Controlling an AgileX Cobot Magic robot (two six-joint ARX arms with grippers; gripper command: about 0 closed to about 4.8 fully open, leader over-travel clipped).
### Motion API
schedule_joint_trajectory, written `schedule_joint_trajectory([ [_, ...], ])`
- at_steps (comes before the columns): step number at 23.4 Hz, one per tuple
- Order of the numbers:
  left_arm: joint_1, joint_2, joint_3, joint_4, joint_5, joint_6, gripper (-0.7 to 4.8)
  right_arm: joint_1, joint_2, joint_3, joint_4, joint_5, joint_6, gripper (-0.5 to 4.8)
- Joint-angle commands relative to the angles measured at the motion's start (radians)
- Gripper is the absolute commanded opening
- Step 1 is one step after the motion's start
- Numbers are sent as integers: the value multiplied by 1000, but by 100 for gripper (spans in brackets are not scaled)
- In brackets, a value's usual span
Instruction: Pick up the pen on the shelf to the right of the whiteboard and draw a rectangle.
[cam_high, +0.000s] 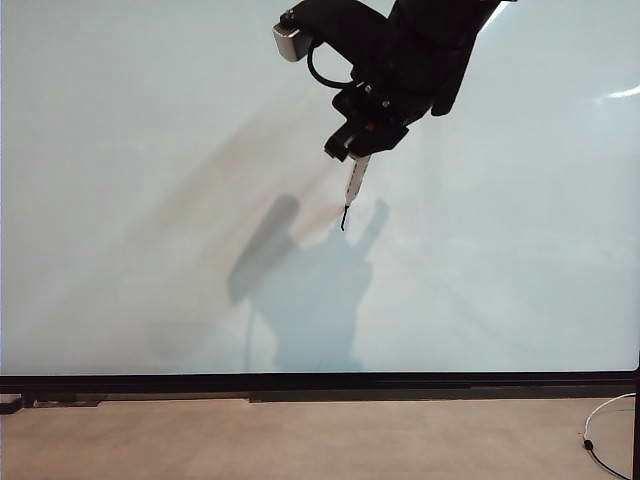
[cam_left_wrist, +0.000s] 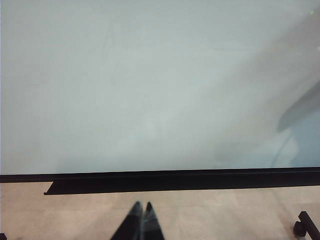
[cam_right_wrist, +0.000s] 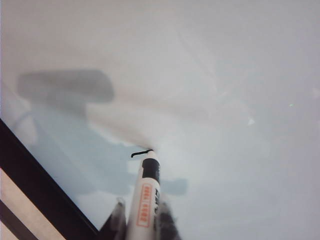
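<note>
- Glossy white whiteboard with a thin black lower frame filling almost the whole exterior view; pale floor beneath, a thin white cable lying at far right.
- Right gripper hanging from the black arm at upper centre-right of the board, pinching a slim white marker pen with orange label and dark tip.
- Pen angled down toward the board, tip touching the surface, probably so the nib drags cleanly as the arm travels.
- Short black stroke with a small hook at one end, running out from the nib in the right wrist view; seen as a brief near-vertical mark below the pen from outside. Judged: first bit of the rectangle just begun, all sides yet to come.
- Grip set well back on the barrel, fingers flanking it, leaving the nib clear to be seen.
- Left gripper low, near the board's bottom frame, pressed together and empty, pointing at bare board; apparently parked clear of the drawing area.
- Arm's shadow on the board below the pen.
- Risk, as a judgement: uneven pressure could break the line.
</note>
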Motion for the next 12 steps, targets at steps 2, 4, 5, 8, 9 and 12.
schedule_joint_trajectory([
  [2,0,0,2,10,2,1,-4,-5,-16,24,55,31,-12,-6],
  [4,0,0,2,9,2,1,-4,-4,-29,24,51,34,-18,-6],
  [5,0,0,2,10,3,1,-4,-2,-36,24,49,38,-18,-6],
  [8,0,0,2,9,3,1,-4,6,-54,24,40,53,-37,-6],
  [9,0,0,2,10,3,1,-4,7,-56,24,39,55,-37,-6],
  [12,0,0,2,10,3,1,-4,7,-62,24,39,54,-36,-6],
])
